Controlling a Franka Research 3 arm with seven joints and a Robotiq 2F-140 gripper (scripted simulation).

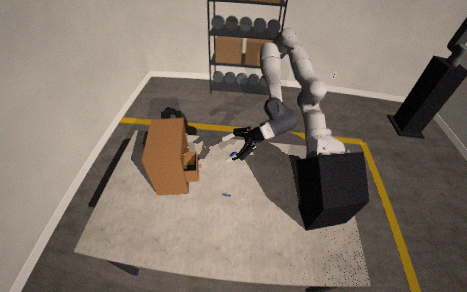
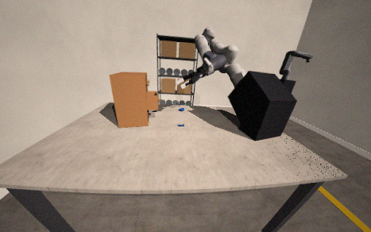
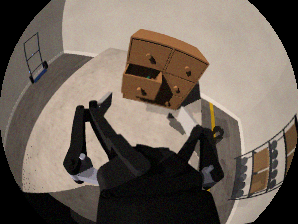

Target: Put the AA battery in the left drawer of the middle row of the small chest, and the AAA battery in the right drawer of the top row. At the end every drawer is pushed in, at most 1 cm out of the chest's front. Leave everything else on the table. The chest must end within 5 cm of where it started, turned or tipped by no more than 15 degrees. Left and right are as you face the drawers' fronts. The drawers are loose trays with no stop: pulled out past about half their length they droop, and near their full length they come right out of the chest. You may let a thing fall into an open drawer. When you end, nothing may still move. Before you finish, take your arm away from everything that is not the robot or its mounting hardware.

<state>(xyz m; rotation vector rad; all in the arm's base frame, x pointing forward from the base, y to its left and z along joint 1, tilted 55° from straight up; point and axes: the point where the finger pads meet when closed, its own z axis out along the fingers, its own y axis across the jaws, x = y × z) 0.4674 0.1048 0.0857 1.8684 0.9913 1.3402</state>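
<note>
Orange-brown, the chest (image 1: 166,155) (image 2: 129,99) (image 3: 150,47) has its middle-left drawer (image 1: 192,174) (image 2: 152,101) (image 3: 135,87) out, probably holding the AA battery; the claw (image 1: 239,145) (image 2: 183,82) (image 3: 146,105) stands apart, with the AAA and closing left.

In the wrist view, we cannot identify the small greenish thing inside the open orange-brown wooden drawer (image 1: 192,174) (image 2: 152,101) (image 3: 141,88); its front wall hides part of the inside. From above, we find the small blue elongated object (image 1: 226,195) (image 2: 181,125) too small for reading any label. The tall black metal shelf rack (image 1: 209,50) (image 2: 157,59) (image 3: 254,172) is cut off by the top view's upper edge.
</note>
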